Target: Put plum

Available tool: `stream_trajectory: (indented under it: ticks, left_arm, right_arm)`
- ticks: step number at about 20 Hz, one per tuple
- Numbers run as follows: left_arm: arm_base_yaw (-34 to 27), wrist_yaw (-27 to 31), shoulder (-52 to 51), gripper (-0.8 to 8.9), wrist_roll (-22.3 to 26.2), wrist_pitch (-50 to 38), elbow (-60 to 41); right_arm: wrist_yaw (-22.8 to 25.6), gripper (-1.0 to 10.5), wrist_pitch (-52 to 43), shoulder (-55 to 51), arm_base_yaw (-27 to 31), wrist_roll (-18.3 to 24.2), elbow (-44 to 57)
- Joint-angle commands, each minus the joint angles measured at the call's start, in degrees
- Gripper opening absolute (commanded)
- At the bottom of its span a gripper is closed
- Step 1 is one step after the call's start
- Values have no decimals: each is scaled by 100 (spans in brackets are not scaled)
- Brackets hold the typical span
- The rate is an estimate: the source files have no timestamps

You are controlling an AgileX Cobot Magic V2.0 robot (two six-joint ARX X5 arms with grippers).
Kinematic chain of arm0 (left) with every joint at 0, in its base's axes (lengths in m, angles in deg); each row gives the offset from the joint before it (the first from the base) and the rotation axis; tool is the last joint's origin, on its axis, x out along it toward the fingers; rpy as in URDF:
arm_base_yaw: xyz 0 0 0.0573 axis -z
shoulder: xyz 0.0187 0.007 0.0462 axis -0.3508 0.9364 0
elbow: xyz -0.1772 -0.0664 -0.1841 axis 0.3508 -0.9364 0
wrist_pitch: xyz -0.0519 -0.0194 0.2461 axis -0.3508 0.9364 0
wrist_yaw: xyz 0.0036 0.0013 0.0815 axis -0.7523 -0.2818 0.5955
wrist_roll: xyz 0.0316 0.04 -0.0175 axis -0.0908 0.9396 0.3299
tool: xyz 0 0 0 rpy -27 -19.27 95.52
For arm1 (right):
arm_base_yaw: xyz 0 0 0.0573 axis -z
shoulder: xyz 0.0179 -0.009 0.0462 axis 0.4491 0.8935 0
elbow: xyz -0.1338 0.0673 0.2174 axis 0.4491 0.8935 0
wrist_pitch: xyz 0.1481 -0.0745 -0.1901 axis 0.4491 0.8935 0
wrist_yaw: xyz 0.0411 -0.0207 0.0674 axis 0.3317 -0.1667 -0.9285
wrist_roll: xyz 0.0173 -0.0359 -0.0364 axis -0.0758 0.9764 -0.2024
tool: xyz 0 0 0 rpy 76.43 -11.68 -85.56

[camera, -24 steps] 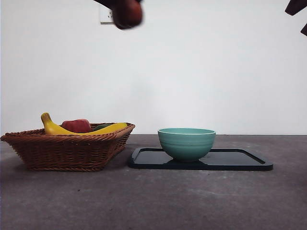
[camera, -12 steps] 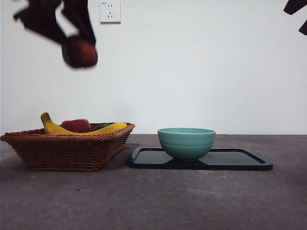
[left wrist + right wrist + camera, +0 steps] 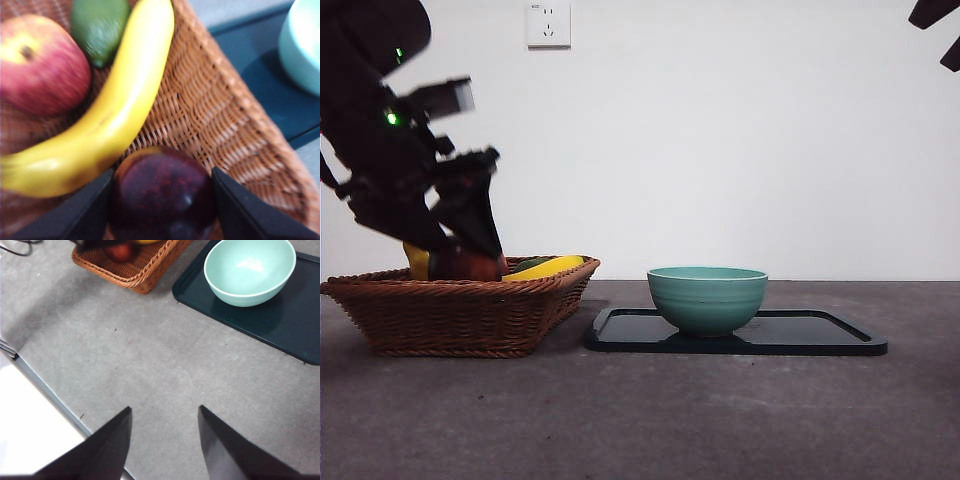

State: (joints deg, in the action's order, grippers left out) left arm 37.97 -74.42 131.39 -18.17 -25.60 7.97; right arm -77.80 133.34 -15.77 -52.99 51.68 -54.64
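The dark maroon plum sits between the jaws of my left gripper, which is shut on it just inside the wicker basket, beside a yellow banana. In the front view the left arm leans in from the upper left, its gripper reaching down into the basket, with the plum just showing above the rim. My right gripper hangs open high over bare table, holding nothing; in the front view it shows only as a dark tip.
The basket also holds a red apple and a green fruit. A teal bowl stands on a black tray right of the basket. A wall socket is on the back wall.
The left arm has swung left and come down with the plum, from high above the table into the basket. The right arm has not moved.
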Motion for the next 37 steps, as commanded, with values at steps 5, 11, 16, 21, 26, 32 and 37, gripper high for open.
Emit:
stream_trajectory:
  ticks: [5,11,16,21,26,32,37]
  left_arm:
    - [7,28,551,215,177,-264,44]
    - [-7,28,560,409,37,-227,52]
    - [-7,26,-85,408,-92,-210,129]
    - [-4,-638,-1331,405,-243,704,129]
    - [-7,-1720,-2745,405,-404,2059,129]
    - [-7,-2212,-3893,405,-339,3534,129]
    - [-7,-2337,-4157,402,-339,3729,129]
  right_arm:
    - [4,212,-59,28,-35,20,-35]
    - [4,212,-61,28,-35,20,-35]
    - [4,212,-66,28,-35,22,-35]
    - [7,212,-85,28,-35,20,-35]
    - [7,212,-85,28,-35,20,-35]
    - [7,212,-85,28,-35,15,-35]
    - [7,212,-85,28,-35,-50,-35]
